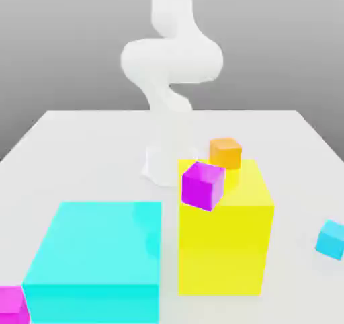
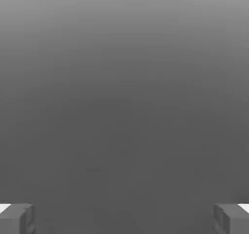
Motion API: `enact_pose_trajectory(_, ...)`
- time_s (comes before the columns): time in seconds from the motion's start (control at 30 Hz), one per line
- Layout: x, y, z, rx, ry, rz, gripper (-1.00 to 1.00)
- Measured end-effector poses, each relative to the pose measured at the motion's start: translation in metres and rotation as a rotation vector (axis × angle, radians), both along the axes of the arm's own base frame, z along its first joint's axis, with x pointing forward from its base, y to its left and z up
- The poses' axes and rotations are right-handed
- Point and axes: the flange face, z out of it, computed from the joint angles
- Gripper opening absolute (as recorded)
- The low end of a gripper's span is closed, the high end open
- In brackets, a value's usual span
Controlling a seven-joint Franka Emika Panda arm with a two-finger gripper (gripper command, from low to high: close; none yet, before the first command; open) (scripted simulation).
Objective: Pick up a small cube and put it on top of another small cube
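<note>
The small cyan cube rests on the white table at the exterior view's right edge. An orange cube sits at the far edge of a big yellow block. A magenta cube stands tilted at that block's near left corner. The white arm rises from its base behind the yellow block and leaves the picture upward. In the hand view my gripper is open, its grey fingertips far apart with nothing between them, facing plain grey background.
A big flat cyan block lies to the exterior view's left of the yellow block. Another magenta cube sits at the near left corner. Bare table spreads between the yellow block and the small cyan cube.
</note>
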Motion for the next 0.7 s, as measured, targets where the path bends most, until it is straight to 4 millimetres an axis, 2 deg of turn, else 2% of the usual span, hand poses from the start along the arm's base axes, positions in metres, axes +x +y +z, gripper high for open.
enact_pose_trajectory(0.17, 0.041, 0.049, -0.062, 0.051, 0.104, -0.080, 0.00)
enact_pose_trajectory(0.37, 0.070, 0.108, -0.142, 0.100, 0.217, -0.170, 0.00)
enact_pose_trajectory(0.53, 0.077, 0.156, -0.213, 0.135, 0.309, -0.242, 0.00)
enact_pose_trajectory(0.7, 0.069, 0.202, -0.283, 0.165, 0.399, -0.315, 0.00)
